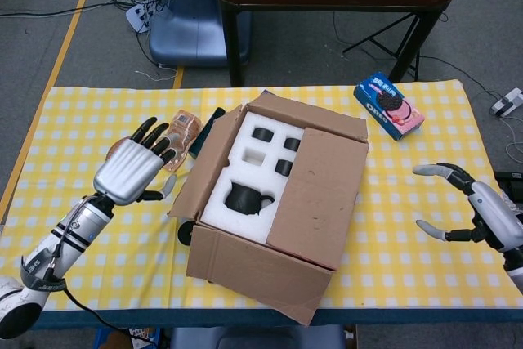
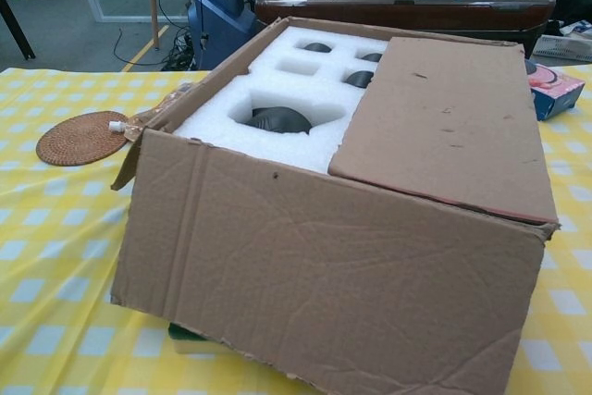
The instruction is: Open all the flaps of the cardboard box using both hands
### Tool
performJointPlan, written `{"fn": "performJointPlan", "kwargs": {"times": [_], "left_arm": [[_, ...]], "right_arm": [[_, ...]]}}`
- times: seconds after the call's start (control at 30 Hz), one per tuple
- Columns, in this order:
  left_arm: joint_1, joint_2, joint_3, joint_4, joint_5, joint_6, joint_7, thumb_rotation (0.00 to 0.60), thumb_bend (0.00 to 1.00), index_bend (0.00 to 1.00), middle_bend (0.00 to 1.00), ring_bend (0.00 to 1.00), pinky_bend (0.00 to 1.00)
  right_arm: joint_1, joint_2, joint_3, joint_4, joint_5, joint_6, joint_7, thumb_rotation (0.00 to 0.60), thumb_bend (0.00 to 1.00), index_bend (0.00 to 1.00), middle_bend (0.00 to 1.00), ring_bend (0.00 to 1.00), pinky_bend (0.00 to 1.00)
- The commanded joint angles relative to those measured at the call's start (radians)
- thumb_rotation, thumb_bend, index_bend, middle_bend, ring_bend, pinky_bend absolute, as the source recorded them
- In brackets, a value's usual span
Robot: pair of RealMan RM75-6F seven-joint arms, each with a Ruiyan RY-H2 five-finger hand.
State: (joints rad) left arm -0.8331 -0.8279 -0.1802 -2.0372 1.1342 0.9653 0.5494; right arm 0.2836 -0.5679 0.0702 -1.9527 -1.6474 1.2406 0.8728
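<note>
The box point(image 2: 324, 256) fills most of the frame, standing on a yellow checked cloth point(image 2: 55, 265). Its right flap point(image 2: 453, 127) lies flat over the top, while the left flap point(image 2: 153, 131) is folded outward. The uncovered part shows white foam point(image 2: 277, 90) with a dark teapot point(image 2: 277, 120) and dark cups point(image 2: 359, 78) set in cutouts. A woven coaster point(image 2: 81, 138) lies left of the box. A blue packet point(image 2: 560, 90) sits at the right edge.
</note>
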Motion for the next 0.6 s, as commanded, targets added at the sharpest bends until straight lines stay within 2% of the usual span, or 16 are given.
{"fn": "performJointPlan", "kwargs": {"times": [0.03,0.13,0.27,0.4,0.6], "left_arm": [[0.033,-0.012,0.007,0.021,-0.039,0.020,-0.054,0.192,0.53,0.34,0.19,0.07,0.00],[0.068,-0.022,0.013,0.046,-0.047,0.057,-0.092,0.193,0.47,0.34,0.19,0.08,0.00],[0.114,-0.038,0.031,0.071,-0.064,0.104,-0.108,0.197,0.38,0.35,0.19,0.09,0.00],[0.160,-0.046,0.039,0.084,-0.080,0.140,-0.153,0.196,0.36,0.35,0.19,0.09,0.00],[0.231,-0.068,0.064,0.127,-0.022,0.198,-0.220,0.194,0.35,0.36,0.19,0.09,0.00]], "right_arm": [[0.046,-0.022,-0.002,-0.002,-0.032,-0.071,-0.108,0.600,0.35,0.21,0.23,0.16,0.08],[0.083,-0.042,0.016,-0.003,-0.027,-0.107,-0.195,0.600,0.56,0.21,0.23,0.16,0.08],[0.142,-0.081,0.044,-0.013,-0.007,-0.174,-0.333,0.600,0.73,0.21,0.24,0.16,0.08],[0.209,-0.121,0.073,-0.026,0.030,-0.255,-0.465,0.600,0.78,0.22,0.26,0.16,0.08],[0.306,-0.206,0.125,-0.024,0.114,-0.339,-0.642,0.600,0.85,0.29,0.30,0.16,0.10]]}}
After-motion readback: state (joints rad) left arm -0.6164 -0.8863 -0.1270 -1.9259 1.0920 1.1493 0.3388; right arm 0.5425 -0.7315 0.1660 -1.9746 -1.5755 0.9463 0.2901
